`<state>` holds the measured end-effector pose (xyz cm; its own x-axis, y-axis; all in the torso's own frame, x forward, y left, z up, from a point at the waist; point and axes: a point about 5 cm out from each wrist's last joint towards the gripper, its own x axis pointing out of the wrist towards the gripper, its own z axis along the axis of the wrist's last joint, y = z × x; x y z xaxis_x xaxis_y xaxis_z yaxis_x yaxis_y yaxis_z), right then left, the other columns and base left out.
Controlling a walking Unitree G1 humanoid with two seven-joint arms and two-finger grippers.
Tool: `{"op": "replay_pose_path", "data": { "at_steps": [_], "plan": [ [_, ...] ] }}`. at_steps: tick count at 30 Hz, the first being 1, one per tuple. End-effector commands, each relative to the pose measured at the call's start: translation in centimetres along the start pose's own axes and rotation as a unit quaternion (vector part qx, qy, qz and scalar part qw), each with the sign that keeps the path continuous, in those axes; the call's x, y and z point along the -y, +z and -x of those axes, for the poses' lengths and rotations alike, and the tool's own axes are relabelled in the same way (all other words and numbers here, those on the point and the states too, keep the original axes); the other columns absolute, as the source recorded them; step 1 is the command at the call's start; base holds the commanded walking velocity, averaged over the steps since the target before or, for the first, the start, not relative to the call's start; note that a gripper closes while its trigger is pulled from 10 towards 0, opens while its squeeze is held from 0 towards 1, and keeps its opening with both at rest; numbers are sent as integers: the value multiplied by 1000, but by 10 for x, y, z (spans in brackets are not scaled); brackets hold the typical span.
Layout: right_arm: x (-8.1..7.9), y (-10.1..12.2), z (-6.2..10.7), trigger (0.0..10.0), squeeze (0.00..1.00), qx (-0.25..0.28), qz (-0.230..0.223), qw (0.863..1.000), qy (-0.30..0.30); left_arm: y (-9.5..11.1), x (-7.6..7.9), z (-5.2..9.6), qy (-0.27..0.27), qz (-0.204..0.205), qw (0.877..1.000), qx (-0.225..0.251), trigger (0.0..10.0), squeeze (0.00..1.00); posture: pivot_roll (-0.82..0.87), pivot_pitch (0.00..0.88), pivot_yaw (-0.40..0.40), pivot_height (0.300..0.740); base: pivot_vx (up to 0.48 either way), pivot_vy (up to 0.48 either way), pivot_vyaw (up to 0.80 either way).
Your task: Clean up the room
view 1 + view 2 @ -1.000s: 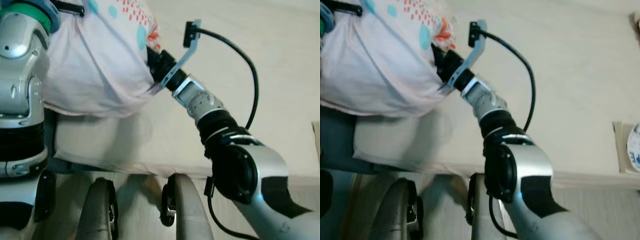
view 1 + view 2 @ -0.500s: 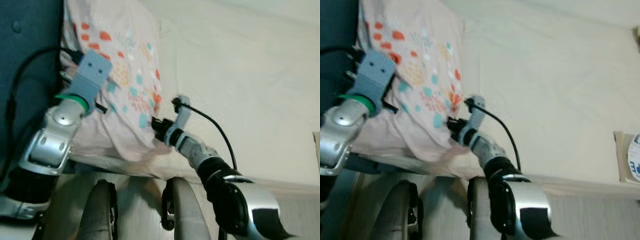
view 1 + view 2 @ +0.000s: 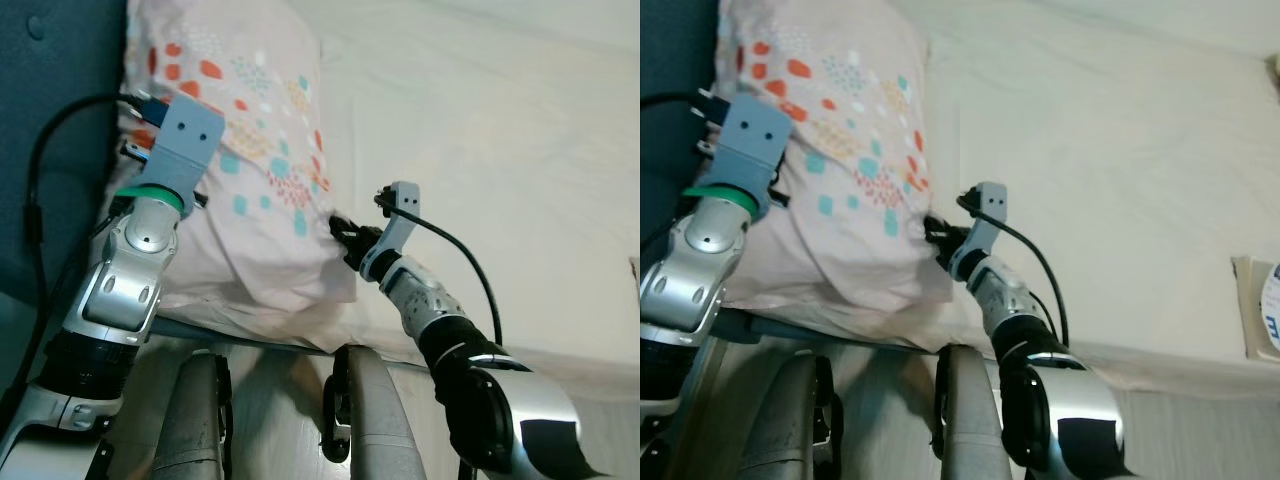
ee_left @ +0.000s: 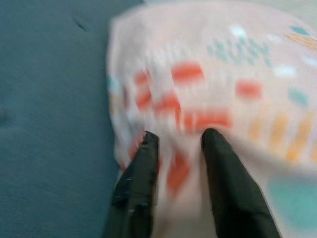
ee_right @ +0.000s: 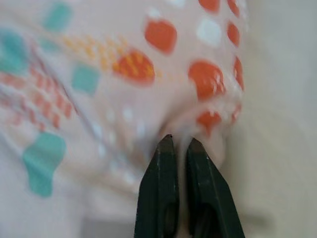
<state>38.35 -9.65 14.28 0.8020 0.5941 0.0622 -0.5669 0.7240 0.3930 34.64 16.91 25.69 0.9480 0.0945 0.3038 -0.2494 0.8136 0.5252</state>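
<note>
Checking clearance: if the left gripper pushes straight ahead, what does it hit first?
The left gripper already has the patterned pillow between its fingers; beyond that the rest of the pillow and the bed.

pillow [image 3: 250, 150]: pale pink, orange/teal spots | headboard [image 3: 60, 120]: teal

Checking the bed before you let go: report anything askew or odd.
The pillow lies askew, its near edge reaching the mattress edge. Both grippers hold it: the left gripper at the headboard-side end, the right gripper pinching its mattress-side edge. Nothing spilled or damaged.
</note>
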Motion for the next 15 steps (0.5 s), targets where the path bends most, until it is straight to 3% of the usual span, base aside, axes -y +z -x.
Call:
{"op": "replay_pose_path", "data": {
  "at_steps": [1,4,12,13,15],
  "plan": [
    [-4,-10,6,10000,0,-10,-15,998,62,5,-2,3,38,-34,998,27,10000,1000,17,224,-36,617,0,0,0],
    [-20,-15,7,10000,0,-33,-31,983,176,11,-6,2,78,-66,994,41,10000,1000,14,215,-29,617,0,0,0],
    [-29,-21,6,10000,0,-54,3,976,211,11,-4,-3,64,-54,996,33,10000,1000,10,207,-25,617,0,0,0],
    [-20,-9,6,10000,0,-9,36,988,150,8,4,-1,-11,66,998,11,10000,0,11,203,-21,617,0,0,0],
    [-20,-9,6,10000,0,-9,36,988,150,8,4,-1,-11,66,998,11,10000,0,11,203,-21,617,0,0,0]
  ]
}}
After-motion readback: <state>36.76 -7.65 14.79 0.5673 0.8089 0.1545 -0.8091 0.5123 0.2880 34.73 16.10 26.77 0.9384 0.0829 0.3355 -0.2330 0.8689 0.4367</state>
